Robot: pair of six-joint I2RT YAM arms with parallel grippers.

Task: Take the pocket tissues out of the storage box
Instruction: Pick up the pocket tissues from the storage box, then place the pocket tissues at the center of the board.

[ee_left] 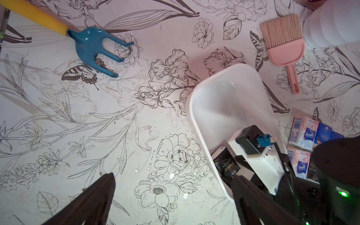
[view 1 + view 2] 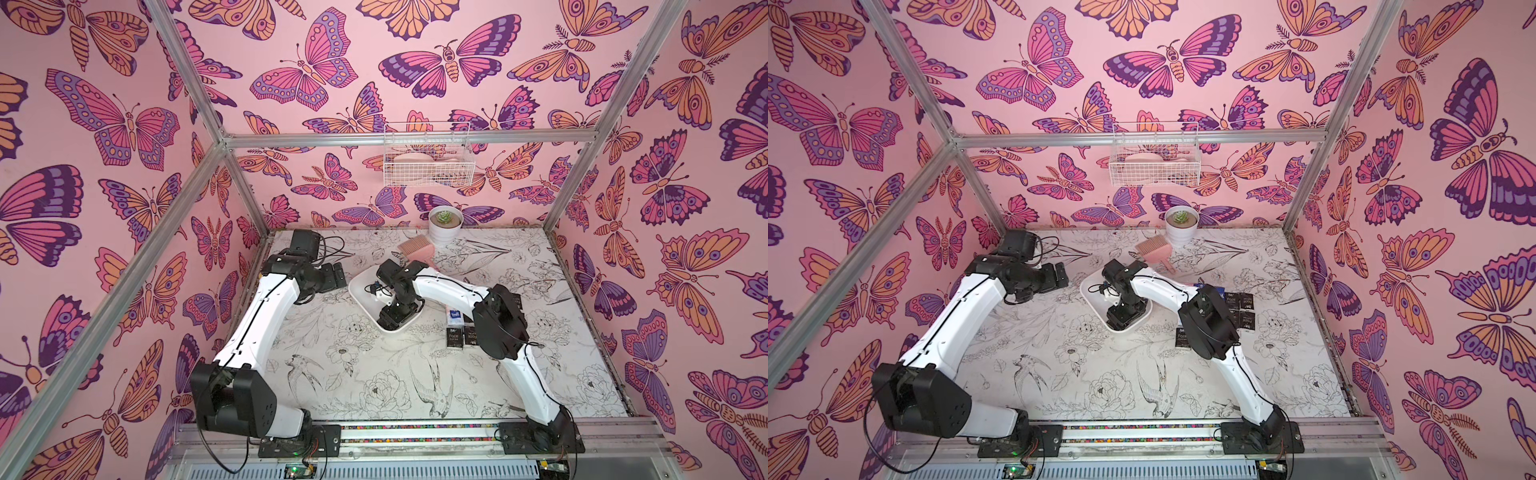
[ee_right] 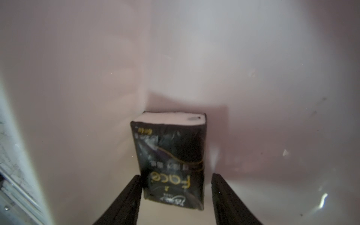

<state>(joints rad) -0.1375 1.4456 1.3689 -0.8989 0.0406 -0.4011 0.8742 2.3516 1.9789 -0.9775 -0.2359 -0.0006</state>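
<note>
Black "Face" packet [image 3: 171, 165] in storage box [image 1: 229, 101], "Tempo" packets [image 1: 303, 134] outside

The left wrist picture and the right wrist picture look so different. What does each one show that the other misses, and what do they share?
Only the left wrist view shows the blue rake, the pink brush, the white pot, packets lying outside the box and the right arm reaching into the box.

Only the right wrist view shows the right pincer open, its fingers either side of the black packet, one touching its edge, one with a gap.

Both show that black packet inside the white box, seemingly the only one there.
</note>
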